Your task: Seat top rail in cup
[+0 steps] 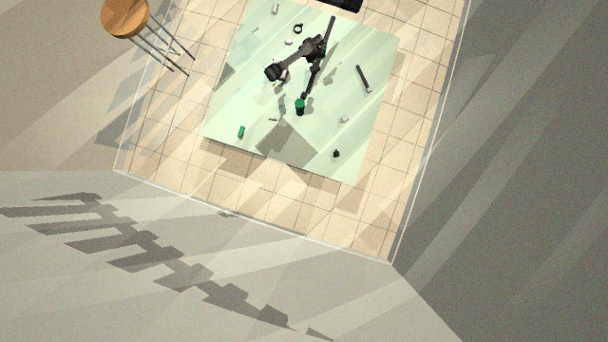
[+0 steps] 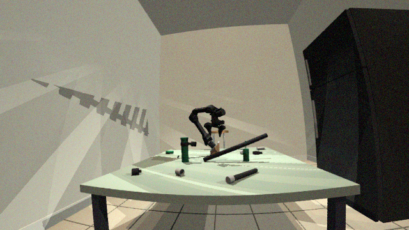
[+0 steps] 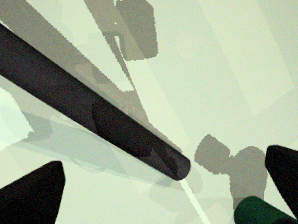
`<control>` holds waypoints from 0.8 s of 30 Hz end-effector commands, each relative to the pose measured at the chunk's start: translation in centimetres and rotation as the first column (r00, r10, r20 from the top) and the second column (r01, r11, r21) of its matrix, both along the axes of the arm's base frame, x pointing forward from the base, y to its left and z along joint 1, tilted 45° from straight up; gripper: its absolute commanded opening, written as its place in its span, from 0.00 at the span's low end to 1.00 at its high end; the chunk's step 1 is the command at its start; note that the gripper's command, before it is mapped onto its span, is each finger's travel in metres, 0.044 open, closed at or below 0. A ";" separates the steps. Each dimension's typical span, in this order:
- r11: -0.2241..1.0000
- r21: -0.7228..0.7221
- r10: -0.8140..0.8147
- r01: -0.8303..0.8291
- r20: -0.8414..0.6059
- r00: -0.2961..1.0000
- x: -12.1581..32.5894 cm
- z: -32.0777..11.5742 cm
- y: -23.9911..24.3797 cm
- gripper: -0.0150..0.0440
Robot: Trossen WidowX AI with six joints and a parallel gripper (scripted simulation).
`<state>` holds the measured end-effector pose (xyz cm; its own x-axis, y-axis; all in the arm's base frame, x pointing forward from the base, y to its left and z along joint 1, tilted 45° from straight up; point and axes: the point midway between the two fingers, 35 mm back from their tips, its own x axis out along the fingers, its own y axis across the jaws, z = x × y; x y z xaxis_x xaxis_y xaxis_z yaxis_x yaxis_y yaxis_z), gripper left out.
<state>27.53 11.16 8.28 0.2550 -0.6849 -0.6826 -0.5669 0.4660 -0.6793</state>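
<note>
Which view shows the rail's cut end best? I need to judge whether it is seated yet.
The wrist view: the rail's cut end lies right of and below the middle, bare over the table. The exterior view shows the whole tilted rail, its low end small. In the top view it is a thin dark line.

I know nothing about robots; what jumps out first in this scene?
A long dark rail slants across the pale green table, its low end down on the table and its far end raised. Just behind it bends the black robot arm, its claw wide open and empty above the rail's low end. To the left stands an upright green post.
</note>
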 end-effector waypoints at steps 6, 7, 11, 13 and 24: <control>0.921 0.085 0.321 -0.381 -0.720 0.615 0.7 -5.7 -3.0 1.00; 0.921 0.085 0.321 -0.381 -0.720 0.615 0.7 -5.7 -3.0 1.00; 0.921 0.085 0.321 -0.381 -0.720 0.615 0.7 -5.7 -3.0 1.00; 0.921 0.085 0.321 -0.381 -0.720 0.615 0.7 -5.7 -3.0 1.00; 0.921 0.084 0.321 -0.381 -0.720 0.615 0.6 -7.6 -4.8 1.00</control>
